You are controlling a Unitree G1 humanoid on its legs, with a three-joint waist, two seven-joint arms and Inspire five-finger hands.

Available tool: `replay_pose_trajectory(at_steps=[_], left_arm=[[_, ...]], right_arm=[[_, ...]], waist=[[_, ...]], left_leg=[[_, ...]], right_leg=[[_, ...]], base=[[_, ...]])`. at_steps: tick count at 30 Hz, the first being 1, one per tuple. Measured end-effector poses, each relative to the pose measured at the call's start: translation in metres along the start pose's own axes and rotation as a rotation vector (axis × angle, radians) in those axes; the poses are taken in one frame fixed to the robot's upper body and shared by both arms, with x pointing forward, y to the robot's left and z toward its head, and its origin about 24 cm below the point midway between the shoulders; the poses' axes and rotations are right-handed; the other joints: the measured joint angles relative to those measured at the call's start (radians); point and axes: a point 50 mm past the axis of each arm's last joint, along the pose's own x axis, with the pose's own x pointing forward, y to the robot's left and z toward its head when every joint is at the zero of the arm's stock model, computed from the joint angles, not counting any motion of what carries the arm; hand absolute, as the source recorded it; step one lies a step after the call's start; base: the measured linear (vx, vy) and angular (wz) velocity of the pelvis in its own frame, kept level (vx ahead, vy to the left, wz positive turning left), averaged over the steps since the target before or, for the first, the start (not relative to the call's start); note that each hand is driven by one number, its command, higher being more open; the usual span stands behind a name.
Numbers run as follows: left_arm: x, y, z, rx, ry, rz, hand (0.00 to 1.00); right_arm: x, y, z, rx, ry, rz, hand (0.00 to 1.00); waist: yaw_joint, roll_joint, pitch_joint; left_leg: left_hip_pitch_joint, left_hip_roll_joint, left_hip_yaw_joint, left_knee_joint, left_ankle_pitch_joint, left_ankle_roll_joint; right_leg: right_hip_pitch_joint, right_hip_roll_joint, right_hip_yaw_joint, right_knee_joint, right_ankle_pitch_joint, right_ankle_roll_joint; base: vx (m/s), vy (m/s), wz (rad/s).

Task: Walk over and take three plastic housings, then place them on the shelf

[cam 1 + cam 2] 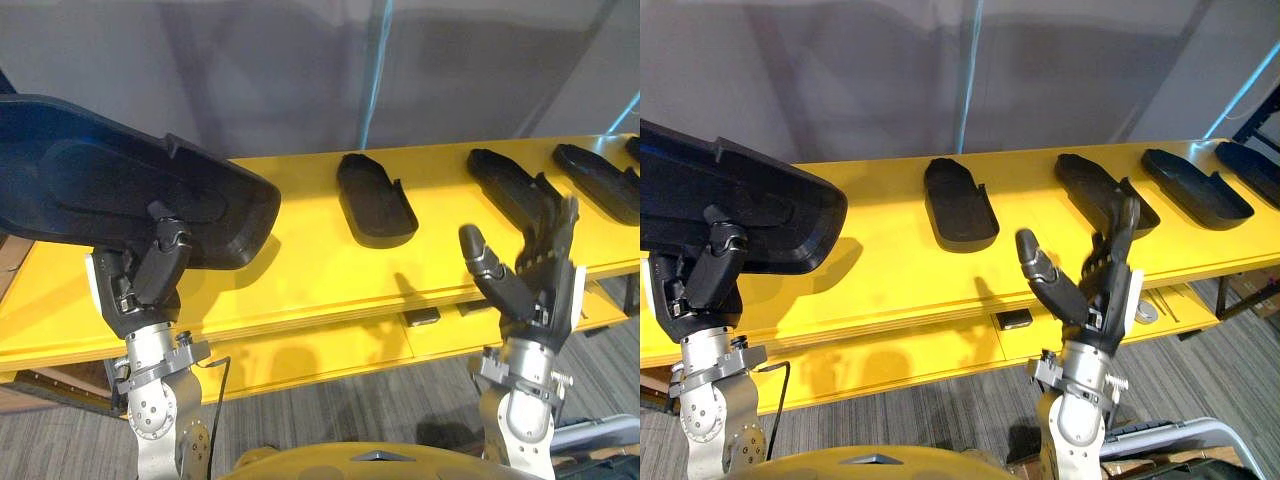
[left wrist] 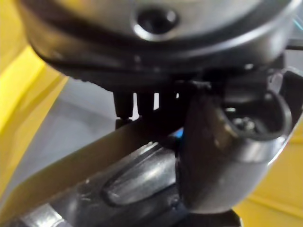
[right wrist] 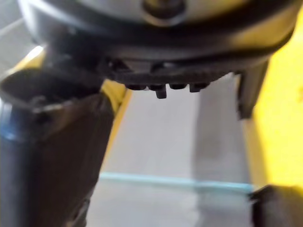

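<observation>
grips housing (image 1: 100, 170) in left hand (image 1: 150, 275) at upper left, long axis rightward over bare shelf (image 1: 300, 262); right hand (image 1: 535, 285) spread, empty.

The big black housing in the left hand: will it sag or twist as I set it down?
Probably stiff: the housing juts well past the left hand without drooping. Likely light, being a thin shell carried one-handed. Gripped at one edge, its smooth plastic might pivot or slip.

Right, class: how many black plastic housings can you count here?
5. The held housing is in the left hand; on the yellow shelf: middle housing, third housing, fourth housing, edge housing, partly cut off. More may lie beyond view.
</observation>
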Motion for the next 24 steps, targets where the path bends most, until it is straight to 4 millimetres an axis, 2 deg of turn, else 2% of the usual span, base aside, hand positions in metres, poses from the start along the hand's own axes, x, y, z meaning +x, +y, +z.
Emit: replay_pose_trajectory(at_steps=[2,5,7,9,13,15,20,24], left_arm=[[0.001,0.001,0.002,0.027,-0.001,-0.023,0.00],[0.003,0.004,0.008,0.136,0.008,-0.082,0.00],[0.007,0.007,0.009,0.204,0.022,-0.126,0.00],[0.012,0.008,0.010,0.274,0.036,-0.177,0.00],[0.022,0.019,0.010,0.425,0.110,-0.241,0.00],[0.029,0.029,0.012,0.503,0.167,-0.274,0.00],[0.049,0.032,0.006,0.589,0.259,-0.382,0.00],[0.070,0.036,-0.001,0.638,0.318,-0.434,0.00]], right_arm=[[-0.011,-0.017,-0.015,-0.041,0.097,-0.078,1.00],[-0.032,-0.052,-0.035,-0.135,0.236,-0.188,1.00],[-0.039,-0.064,-0.044,-0.175,0.288,-0.219,1.00],[-0.045,-0.070,-0.051,-0.203,0.335,-0.220,1.00],[-0.058,-0.072,-0.072,-0.218,0.463,-0.145,1.00],[-0.065,-0.070,-0.089,-0.230,0.567,-0.047,1.00],[-0.078,-0.068,-0.119,-0.247,0.765,0.092,1.00],[-0.074,-0.068,-0.129,-0.255,0.821,0.145,1.00]], waist=[[-0.008,0.004,-0.003],[-0.031,0.036,-0.004],[-0.036,0.050,-0.008],[-0.039,0.053,-0.009],[-0.033,0.055,-0.009],[-0.029,0.061,-0.007],[-0.009,0.080,-0.001],[-0.001,0.092,-0.002]], left_leg=[[0.001,0.002,0.008,0.000,-0.002,-0.002],[0.005,0.004,0.025,0.002,-0.009,-0.009],[0.016,0.008,0.044,0.003,-0.013,-0.013],[0.016,0.008,0.044,0.003,-0.014,-0.013],[0.016,0.007,0.041,0.003,-0.020,-0.005],[0.016,0.003,0.035,0.000,-0.022,-0.001],[0.016,-0.006,0.015,-0.002,-0.018,0.005],[0.015,-0.013,0.009,-0.008,-0.011,0.015]], right_leg=[[-0.002,0.000,0.003,-0.002,0.000,0.000],[-0.005,0.001,0.017,-0.006,0.000,0.000],[-0.004,0.004,0.029,-0.006,0.000,0.001],[-0.004,0.004,0.029,-0.006,0.000,0.001],[-0.003,0.004,0.027,-0.004,0.000,0.001],[-0.001,0.000,0.025,-0.002,-0.001,0.001],[0.015,-0.011,-0.002,-0.001,-0.001,0.002],[0.017,-0.018,-0.008,-0.001,-0.001,0.002]], base=[[0.03,0.011,-0.12],[0.06,0.012,-0.17],[0.04,0.009,-0.24],[0.01,0.000,-0.03],[-0.01,0.000,0.01],[-0.03,0.008,0.07],[-0.01,0.013,0.14],[-0.01,0.016,0.10]])
